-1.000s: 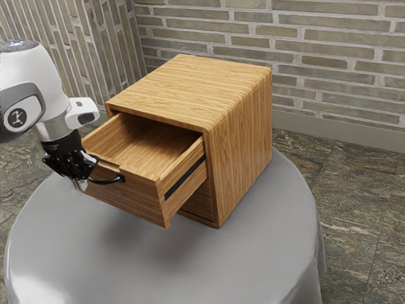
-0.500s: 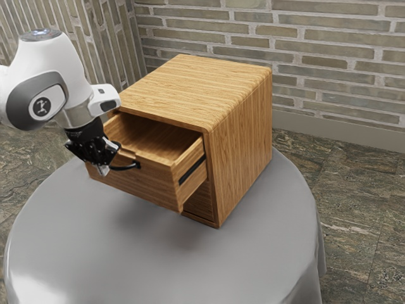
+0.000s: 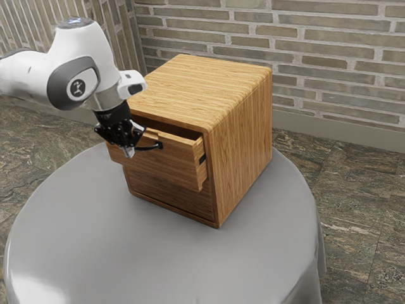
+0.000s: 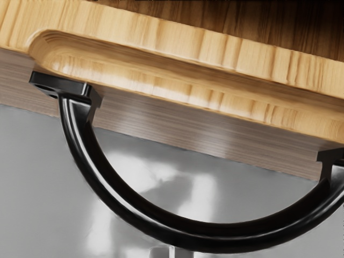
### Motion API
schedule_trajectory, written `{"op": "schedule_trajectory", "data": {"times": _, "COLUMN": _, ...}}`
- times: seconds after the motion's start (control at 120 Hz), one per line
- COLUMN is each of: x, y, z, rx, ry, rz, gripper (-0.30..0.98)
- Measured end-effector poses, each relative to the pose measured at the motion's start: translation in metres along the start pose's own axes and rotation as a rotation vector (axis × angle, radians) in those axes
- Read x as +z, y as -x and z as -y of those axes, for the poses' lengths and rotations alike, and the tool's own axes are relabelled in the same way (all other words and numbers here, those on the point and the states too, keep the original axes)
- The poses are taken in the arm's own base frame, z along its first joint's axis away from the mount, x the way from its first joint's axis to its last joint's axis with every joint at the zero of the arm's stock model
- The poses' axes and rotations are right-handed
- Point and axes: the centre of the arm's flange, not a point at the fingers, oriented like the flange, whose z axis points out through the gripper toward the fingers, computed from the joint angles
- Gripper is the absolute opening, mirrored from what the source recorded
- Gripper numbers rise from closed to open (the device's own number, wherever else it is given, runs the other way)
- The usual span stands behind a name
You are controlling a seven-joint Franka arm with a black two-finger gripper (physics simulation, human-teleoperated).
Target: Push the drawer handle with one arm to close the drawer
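The brown wood-grained drawer, with its glossy black curved handle, juts slightly from the boxy wooden cabinet, farther in than earlier. The black two-finger gripper is at the handle, fingertips together.

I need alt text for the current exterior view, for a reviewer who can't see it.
A white robot arm from the view's left has its black tool at the curved black handle of a wooden cabinet's partly open top drawer. The cabinet stands on a round, gray-covered table before a brick wall.
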Motion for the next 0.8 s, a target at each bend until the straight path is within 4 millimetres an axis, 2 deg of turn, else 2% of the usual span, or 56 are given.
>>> {"op": "schedule_trajectory", "data": {"times": 0.292, "x": 0.007, "y": -0.033, "z": -0.006, "rx": 0.011, "ry": 0.006, "rz": -0.043, "gripper": -0.10}}
{"op": "schedule_trajectory", "data": {"times": 0.433, "x": 0.010, "y": -0.037, "z": -0.007, "rx": 0.017, "ry": 0.001, "rz": -0.055, "gripper": -0.09}}
{"op": "schedule_trajectory", "data": {"times": 0.475, "x": 0.005, "y": -0.029, "z": -0.005, "rx": 0.014, "ry": -0.003, "rz": -0.057, "gripper": -0.09}}
{"op": "schedule_trajectory", "data": {"times": 0.567, "x": -0.017, "y": 0.010, "z": -0.005, "rx": 0.002, "ry": -0.017, "rz": -0.048, "gripper": -0.05}}
{"op": "schedule_trajectory", "data": {"times": 0.625, "x": -0.035, "y": 0.020, "z": -0.008, "rx": -0.008, "ry": -0.015, "rz": -0.034, "gripper": 0.06}}
{"op": "schedule_trajectory", "data": {"times": 0.708, "x": -0.092, "y": 0.013, "z": -0.024, "rx": -0.014, "ry": 0.025, "rz": -0.048, "gripper": 0.25}}
{"op": "schedule_trajectory", "data": {"times": 0.758, "x": -0.140, "y": -0.006, "z": -0.040, "rx": -0.001, "ry": 0.060, "rz": -0.073, "gripper": 0.34}}
{"op": "schedule_trajectory", "data": {"times": 0.8, "x": -0.170, "y": -0.024, "z": -0.044, "rx": -0.001, "ry": 0.084, "rz": -0.081, "gripper": 0.40}}
